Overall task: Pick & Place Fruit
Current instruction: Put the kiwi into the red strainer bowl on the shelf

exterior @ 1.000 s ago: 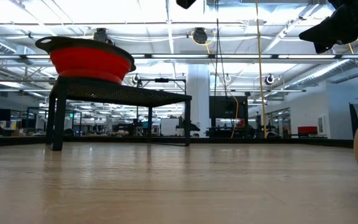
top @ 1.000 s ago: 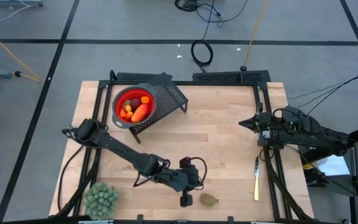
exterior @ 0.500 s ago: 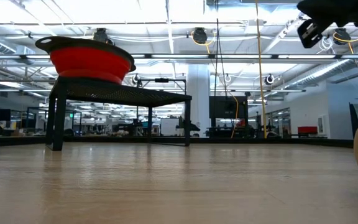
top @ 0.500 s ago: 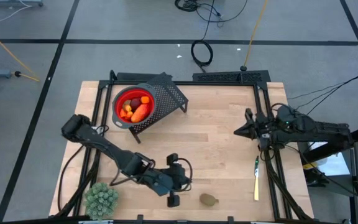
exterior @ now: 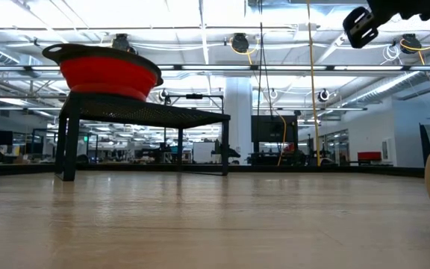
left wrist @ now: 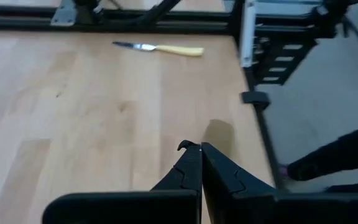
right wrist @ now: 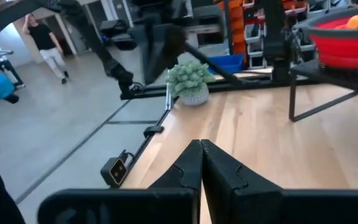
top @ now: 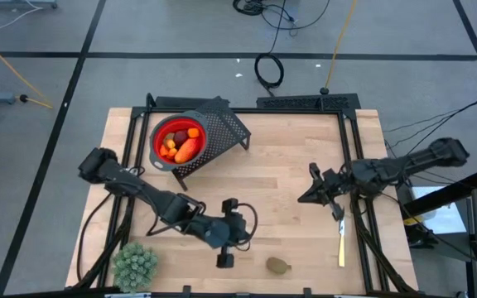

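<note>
Claws both closed and empty: left claw (top: 224,261) beside a brownish-green fruit (top: 278,265), right claw (top: 308,193) above bare bench (top: 288,165).

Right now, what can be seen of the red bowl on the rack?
The red bowl is round, plastic-looking, with a dark rim and a small dark handle tab. It sits on a black mesh rack at the table's far left, level on the rack's flat top. Inside lie several fruit pieces: orange ones, including a longer piece, and a dark red one. Neither arm touches it.
</note>
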Tool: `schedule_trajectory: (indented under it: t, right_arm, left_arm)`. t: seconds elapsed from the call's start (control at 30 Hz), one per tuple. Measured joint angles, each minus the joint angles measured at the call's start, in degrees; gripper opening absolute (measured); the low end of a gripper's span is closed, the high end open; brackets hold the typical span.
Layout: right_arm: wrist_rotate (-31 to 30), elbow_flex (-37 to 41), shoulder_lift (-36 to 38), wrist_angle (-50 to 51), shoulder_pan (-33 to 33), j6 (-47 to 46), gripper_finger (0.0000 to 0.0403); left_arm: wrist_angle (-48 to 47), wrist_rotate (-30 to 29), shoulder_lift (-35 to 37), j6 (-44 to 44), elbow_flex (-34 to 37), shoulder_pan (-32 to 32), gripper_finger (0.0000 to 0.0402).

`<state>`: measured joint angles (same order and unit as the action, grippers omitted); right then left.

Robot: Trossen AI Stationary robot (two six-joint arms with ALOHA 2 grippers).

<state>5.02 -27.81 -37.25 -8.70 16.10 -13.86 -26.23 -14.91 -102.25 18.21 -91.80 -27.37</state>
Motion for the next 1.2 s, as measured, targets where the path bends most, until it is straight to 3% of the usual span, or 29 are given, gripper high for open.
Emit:
schedule_trajectory:
  t: [0.23, 0.5, 0.7, 1.07, 1.2]
  right_arm:
    - [-11.2, -5.0, -4.5, 2.2, 10.1, 1.9, 0.0]
    - [-20.2, -14.8, -12.8, 12.0, 20.0, 3.0, 0.0]
    - [-20.4, -22.7, -21.5, 20.0, 24.9, 2.6, 0.0]
    - [-19.7, -40.3, -40.1, 37.4, 28.8, -0.5, 0.0]
    - [-15.5, -47.1, -46.4, 43.3, 29.1, -0.4, 0.0]
  left_arm:
    - [3.4, 3.2, 0.0, -2.0, 3.7, 2.8, 0.0]
    - [3.7, 5.9, 0.2, -4.0, 5.5, 3.7, 0.0]
    - [4.4, 5.6, 5.9, -2.4, 11.4, 3.6, 0.0]
    - [9.3, -1.4, 22.1, 0.4, 27.3, 0.9, 0.0]
    - [9.2, -3.1, 25.7, 0.4, 29.8, -0.6, 0.0]
